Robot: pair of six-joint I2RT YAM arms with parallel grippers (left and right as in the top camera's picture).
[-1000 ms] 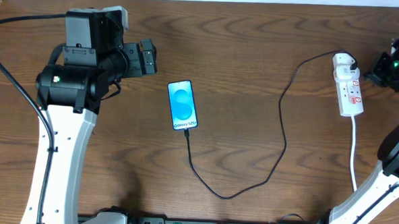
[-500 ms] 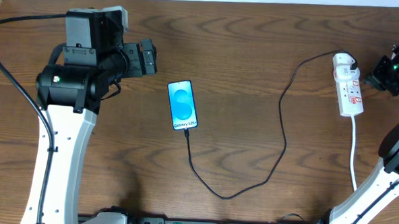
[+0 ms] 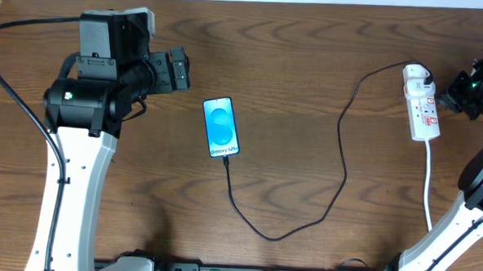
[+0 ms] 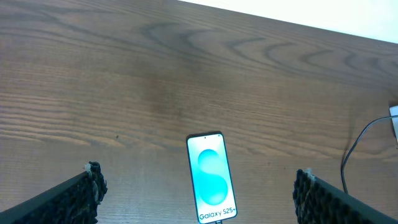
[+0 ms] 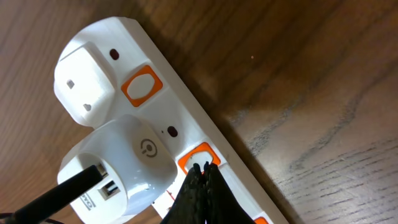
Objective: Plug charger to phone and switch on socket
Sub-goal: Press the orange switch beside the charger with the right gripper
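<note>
**Fingers closed at the socket switch, phone lit on the tabletop**

Phone (image 3: 222, 127) was seen lying flat near the middle of the wooden tabletop (image 3: 310, 57), screen up and lit white with a cyan-blue blob. The charger (image 3: 342, 168) was met at the phone's 6 o'clock edge. From there the thin black cable was laid in a loop toward 5 o'clock, then carried up toward 1 o'clock to a white plug (image 3: 416, 75).

The plug was seated in the socket (image 3: 421, 107), a narrow white strip placed at about 2 o'clock on the tabletop, well apart from the phone. A thicker white cord (image 3: 430, 184) was run from the strip toward 6 o'clock.

The left gripper (image 3: 179, 70) was held at 10 o'clock of the phone, near it but apart. Its fingers (image 4: 87, 186) were spread wide with nothing between them, and the phone was framed in the gap in the left wrist view.

The right gripper (image 5: 203, 180) was held at 3 o'clock of the socket with its fingers pressed together and nothing pinched. In the right wrist view their tips were seen at the lower edge of the orange switch (image 5: 199, 158) just beside the plug. Whether the switch was touched could not be told. A second orange switch (image 5: 142, 86) was seen beside the unused outlet.
</note>
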